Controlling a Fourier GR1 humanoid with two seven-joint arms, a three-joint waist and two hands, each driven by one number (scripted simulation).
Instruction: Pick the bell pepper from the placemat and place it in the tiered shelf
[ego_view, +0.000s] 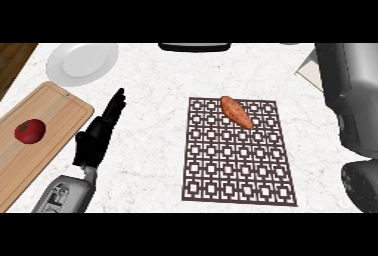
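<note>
One placemat (240, 152), one orange vegetable (237, 112), perhaps sweet potato

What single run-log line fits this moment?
left black hand: open, held above counter | right hand: unseen | orange elongated vegetable: on brown patterned placemat, untouched | shelf: partly in view at right

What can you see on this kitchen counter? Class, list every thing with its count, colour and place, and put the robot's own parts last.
Placemat: one, dark brown lattice pattern, centre-right of the counter.
Orange-red vegetable: one, long and tapered, on the placemat's upper end; it looks more like a sweet potato than a bell pepper.
Plate: one, white, upper left.
Cutting board: one, light wood, left edge, lying at an angle.
Tomato: one, red, on the cutting board.
Counter: one, white marble.
Shelf: one, pale, partly in view at the right.
Grey object: large, right edge, cannot tell what it is.
Left hand: one, black, fingers straight, between board and placemat, on a grey forearm.
Right hand: not in view.
</note>
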